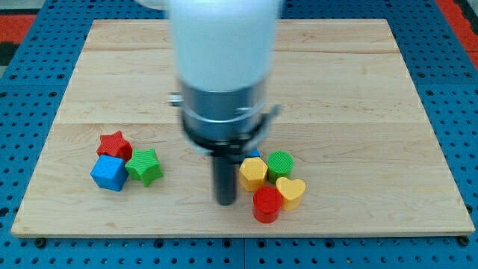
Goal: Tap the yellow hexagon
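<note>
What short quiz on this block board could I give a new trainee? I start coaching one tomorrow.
1. True or false: my tip is at the view's left of the yellow hexagon block.
2. Which block lies nearest the view's bottom? A. green cylinder block B. red cylinder block C. yellow heart block
3. Fill in: on the wooden board, the left cluster holds a red star block, a green star block and a blue ____.

Key: 1 true; 2 B; 3 cube.
</note>
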Action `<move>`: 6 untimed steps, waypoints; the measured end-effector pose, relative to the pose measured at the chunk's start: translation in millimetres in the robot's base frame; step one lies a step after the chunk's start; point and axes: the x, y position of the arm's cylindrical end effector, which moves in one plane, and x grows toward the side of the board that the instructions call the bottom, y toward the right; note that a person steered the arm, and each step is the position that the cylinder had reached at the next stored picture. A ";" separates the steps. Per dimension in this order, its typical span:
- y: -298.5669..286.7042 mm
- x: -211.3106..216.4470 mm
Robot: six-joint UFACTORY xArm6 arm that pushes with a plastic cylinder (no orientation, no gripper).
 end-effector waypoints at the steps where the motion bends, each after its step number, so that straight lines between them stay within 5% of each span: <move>1: -41.9 29.0; 3: 20.4 43.6; 6: 32.3 -14.4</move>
